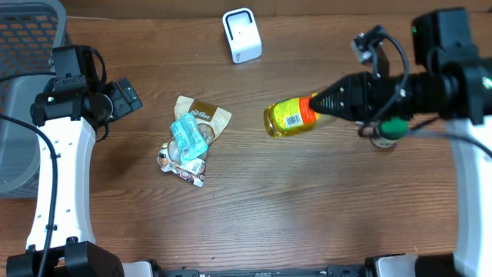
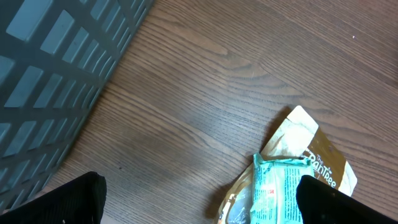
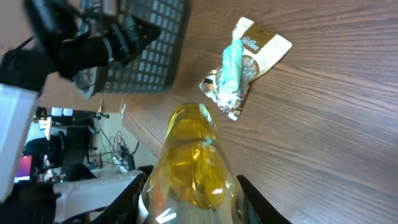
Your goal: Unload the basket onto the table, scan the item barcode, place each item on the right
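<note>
The right pincer (image 1: 317, 105) grips the clear yellow plastic bottle with the orange label (image 1: 288, 117) by its neck end, sideways over the brown wooden tabletop (image 1: 307, 200). Just left of the bottle lies a heap of teal, brown and silver snack packets (image 1: 192, 138), with bare wood between. Farther off, up-left of the bottle, stands the white box-shaped scanner (image 1: 242, 35). Farthest left, the left pincer (image 1: 127, 96) gapes wide, holding nothing, beside the grey mesh plastic basket (image 1: 23, 92).

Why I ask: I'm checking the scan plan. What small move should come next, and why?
Probably swing the yellow bottle toward the white scanner, label facing it. The right tool grips the bottle by its neck end, but it sits well apart from the scanner; the left tool is open and holds nothing.
</note>
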Motion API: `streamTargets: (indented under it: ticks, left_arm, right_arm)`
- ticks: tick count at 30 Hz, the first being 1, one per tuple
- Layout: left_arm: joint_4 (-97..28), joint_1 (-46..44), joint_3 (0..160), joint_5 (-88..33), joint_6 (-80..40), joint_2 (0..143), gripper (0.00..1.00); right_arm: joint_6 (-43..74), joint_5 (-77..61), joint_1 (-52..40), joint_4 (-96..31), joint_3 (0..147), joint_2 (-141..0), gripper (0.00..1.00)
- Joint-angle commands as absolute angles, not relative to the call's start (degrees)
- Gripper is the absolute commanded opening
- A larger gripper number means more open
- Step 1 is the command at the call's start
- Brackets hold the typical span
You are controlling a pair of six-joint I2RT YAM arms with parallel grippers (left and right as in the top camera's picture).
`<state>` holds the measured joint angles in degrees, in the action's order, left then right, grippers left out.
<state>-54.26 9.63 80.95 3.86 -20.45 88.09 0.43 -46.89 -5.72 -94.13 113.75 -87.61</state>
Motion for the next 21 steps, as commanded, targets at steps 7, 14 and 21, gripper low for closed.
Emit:
streamTargets:
  ticks: [7, 14, 21]
  left_arm:
    - [-54.13, 9.74, 81.38, 3.99, -19.7, 87.74, 1.0]
    - [-54.13, 9.74, 81.38, 3.99, -19.7, 87.74, 1.0]
    - [-54.13, 9.74, 81.38, 3.99, -19.7, 87.74, 1.0]
  right_arm:
    - [-0.54, -49.65, -7.03, -97.03, 113.75, -83.22, 0.22]
    - [-0.56, -53.65, -8.1, -89.43, 93.25, -79.13, 0.21]
    - [-5.76, -62.78, -8.1, -83.44, 81.43, -77.36, 0.2]
